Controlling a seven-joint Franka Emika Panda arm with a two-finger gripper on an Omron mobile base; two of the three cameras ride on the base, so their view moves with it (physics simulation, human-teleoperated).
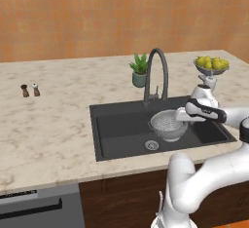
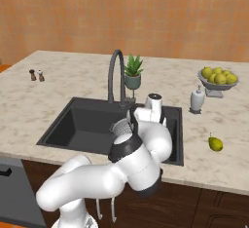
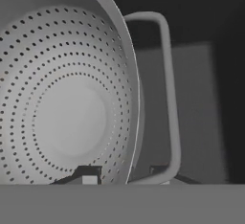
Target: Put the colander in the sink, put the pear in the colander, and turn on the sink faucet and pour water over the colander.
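The grey pierced colander [image 1: 168, 124] sits inside the black sink [image 1: 121, 129], right of the silver drain [image 1: 151, 145]. My gripper [image 1: 182, 116] reaches down at the colander's right rim. In the hand view the gripper [image 3: 124, 173] is open: one fingertip [image 3: 88, 174] is inside the bowl and the other is outside by the loop handle [image 3: 168, 98], and neither touches the wall. The yellow-green pear [image 2: 215, 144] lies on the counter right of the sink [image 2: 78, 124]. The dark gooseneck faucet [image 1: 158, 71] arches over the basin, and no stream runs from it.
Behind the sink stands a potted plant [image 1: 140, 70]. A white dispenser [image 2: 196, 99] and a footed bowl of yellow fruit [image 2: 219, 78] are at the back right. Two small shakers [image 1: 30, 90] stand far left. A dishwasher front [image 1: 39, 207] is below the counter.
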